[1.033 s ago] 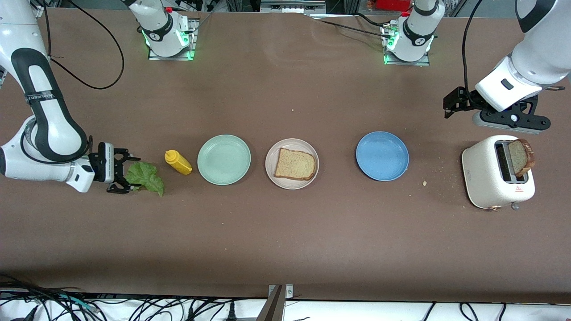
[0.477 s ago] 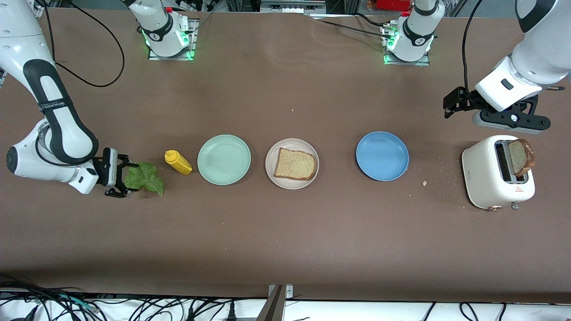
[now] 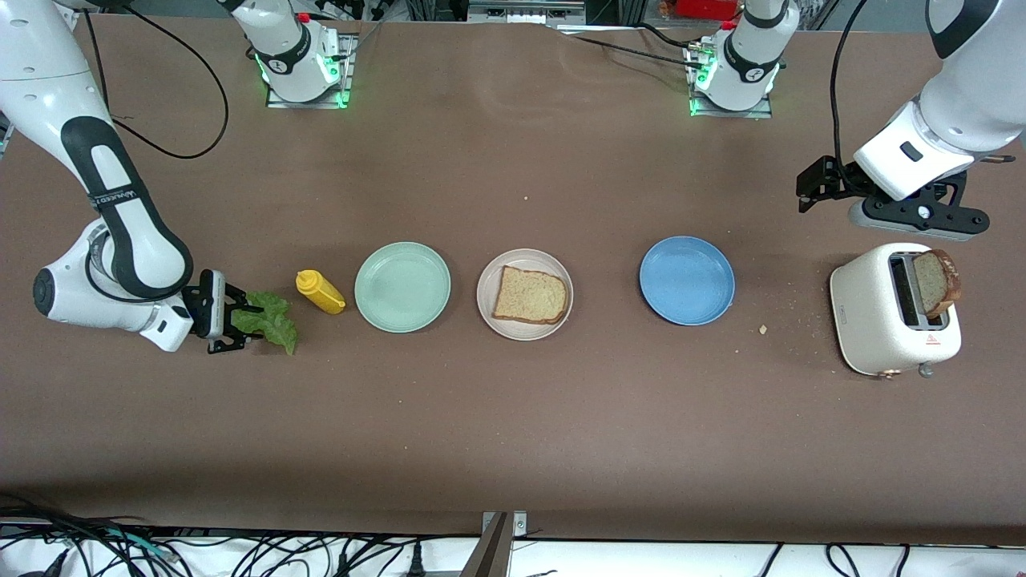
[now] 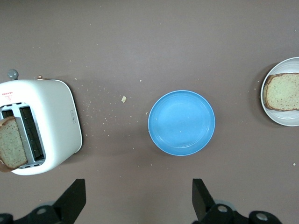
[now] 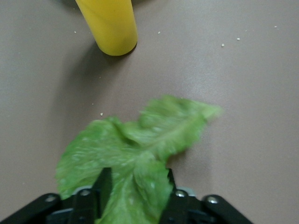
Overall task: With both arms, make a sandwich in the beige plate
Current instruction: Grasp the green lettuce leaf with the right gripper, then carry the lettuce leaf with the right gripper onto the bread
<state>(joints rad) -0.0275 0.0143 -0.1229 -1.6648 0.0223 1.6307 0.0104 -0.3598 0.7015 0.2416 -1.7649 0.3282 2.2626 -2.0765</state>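
Observation:
One bread slice (image 3: 531, 296) lies flat in the beige plate (image 3: 489, 276) at the table's middle. A second slice (image 3: 934, 282) stands in the white toaster (image 3: 870, 312) at the left arm's end. The green lettuce leaf (image 3: 272, 320) lies on the table at the right arm's end, beside the yellow bottle. My right gripper (image 3: 244, 323) is low at the leaf's edge, and its jaws have closed in on the bunched lettuce leaf (image 5: 140, 140). My left gripper (image 3: 805, 188) waits open in the air by the toaster, with nothing between its fingers (image 4: 77, 196).
A yellow squeeze bottle (image 3: 320, 292) lies between the lettuce and a mint-green plate (image 3: 401, 287). A blue plate (image 3: 686, 280) sits between the beige plate and the toaster. Crumbs dot the table near the toaster.
My right gripper slid in over the lettuce's edge and its jaws narrowed on the leaf, which bunched up. The left arm has not moved.

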